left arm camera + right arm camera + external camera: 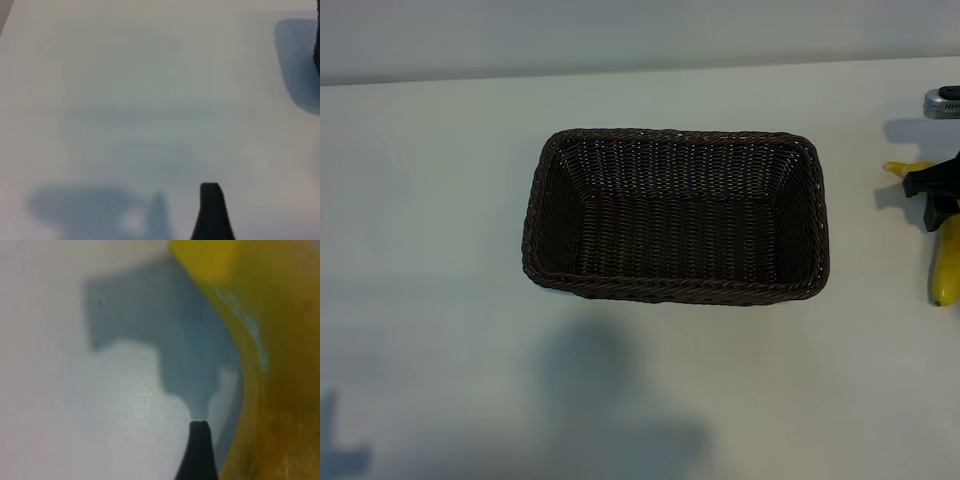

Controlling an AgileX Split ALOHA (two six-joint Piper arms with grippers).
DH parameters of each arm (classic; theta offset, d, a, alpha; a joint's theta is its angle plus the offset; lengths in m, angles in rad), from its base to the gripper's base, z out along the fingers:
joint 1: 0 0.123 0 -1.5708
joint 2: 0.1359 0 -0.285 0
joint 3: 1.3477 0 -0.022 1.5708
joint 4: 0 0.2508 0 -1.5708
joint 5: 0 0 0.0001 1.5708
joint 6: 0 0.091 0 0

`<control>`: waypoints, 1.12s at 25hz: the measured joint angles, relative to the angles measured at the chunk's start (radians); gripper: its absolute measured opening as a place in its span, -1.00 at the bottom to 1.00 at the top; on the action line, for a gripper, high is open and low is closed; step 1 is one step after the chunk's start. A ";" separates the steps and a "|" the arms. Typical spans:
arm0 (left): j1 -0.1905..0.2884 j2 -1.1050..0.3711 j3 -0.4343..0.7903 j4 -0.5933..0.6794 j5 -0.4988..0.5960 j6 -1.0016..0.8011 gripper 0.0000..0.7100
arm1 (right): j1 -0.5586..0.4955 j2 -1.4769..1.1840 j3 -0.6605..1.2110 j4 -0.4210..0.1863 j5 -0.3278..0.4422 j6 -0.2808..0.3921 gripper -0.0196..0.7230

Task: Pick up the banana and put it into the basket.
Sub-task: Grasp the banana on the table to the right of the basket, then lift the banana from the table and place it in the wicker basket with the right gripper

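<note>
Basket (pixel 675 215): dark brown wicker, rectangular, mid tabletop (pixel 440 200), nothing in it.
Banana (pixel 947 262): yellow, lies on tabletop at far right edge of exterior view, well apart from basket, outside it. Stem end toward the back, other end toward the front. Middle part hidden by right claw.
Right claw (pixel 932 195): black, directly over banana's middle, pointing down. Only partly in exterior view, cut by frame edge. Fingers apart, wide. Right wrist view: one black fingertip (pixel 199 452) just beside banana (pixel 270 370), which fills that side of the pic; tabletop (pixel 55 390) and claw shadow on the other side. Contact w/ banana: can't tell. Banana not lifted.
Left claw (pixel 212 212): not in exterior view. Left wrist view: one dark finger above bare tabletop (pixel 125 90), nothing by it, nothing held. Fingers apart.
Other: small grey-and-black object (pixel 942 102) at right edge, behind banana, partly cut off; can't tell what it is.
</note>
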 joint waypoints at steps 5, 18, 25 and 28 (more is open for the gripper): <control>0.000 0.000 0.000 0.000 0.000 -0.001 0.52 | 0.000 0.005 0.000 -0.001 -0.001 0.000 0.66; 0.000 0.000 0.000 0.000 0.000 -0.001 0.52 | 0.000 0.019 0.000 -0.007 -0.005 0.007 0.21; 0.000 0.000 0.000 0.000 0.000 -0.001 0.52 | 0.000 -0.036 -0.001 -0.007 0.039 0.017 0.21; 0.000 0.000 0.000 0.000 0.000 -0.001 0.52 | 0.000 -0.073 -0.035 -0.012 0.104 0.022 0.21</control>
